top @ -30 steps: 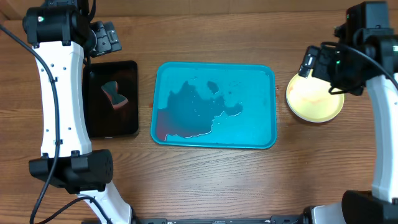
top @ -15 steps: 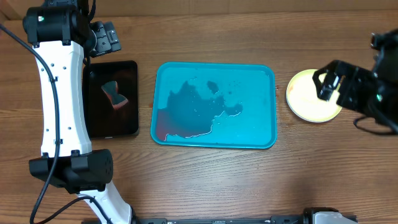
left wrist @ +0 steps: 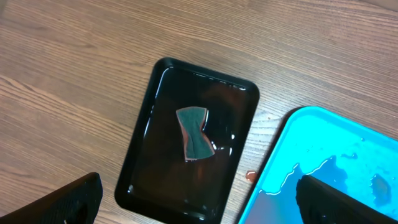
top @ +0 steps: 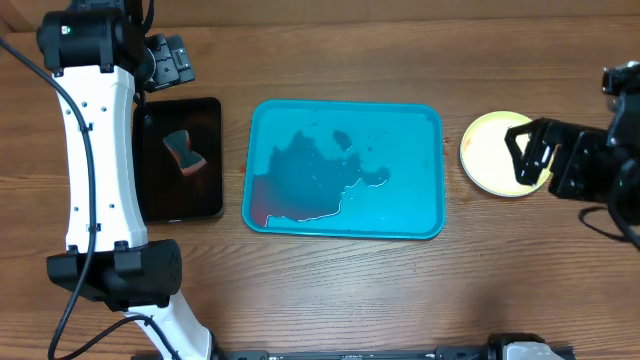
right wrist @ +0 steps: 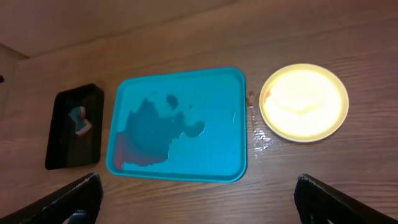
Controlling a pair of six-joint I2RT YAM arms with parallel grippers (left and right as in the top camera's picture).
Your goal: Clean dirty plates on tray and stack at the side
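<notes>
plates [top: 492, 156]: yellow one showing, on worktop [top: 350, 290] beside tray [top: 432, 170]
tray: wet, reddish puddle
left tool [left wrist: 199, 202]: wide open, empty
right tool [top: 527, 155]: wide open, empty

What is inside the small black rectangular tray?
One hourglass-shaped dark sponge with a reddish edge lies in the wet black rectangular tray. Whatever the sponge covers is hidden.

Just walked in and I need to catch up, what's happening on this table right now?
Nothing is held right now. Both grippers are open: the left gripper hangs by the black tray holding the sponge, and the right gripper hovers above the edge of the pale yellow plate on the table, right of the turquoise tray. That tray holds no plates, only a partly reddish puddle.
</notes>
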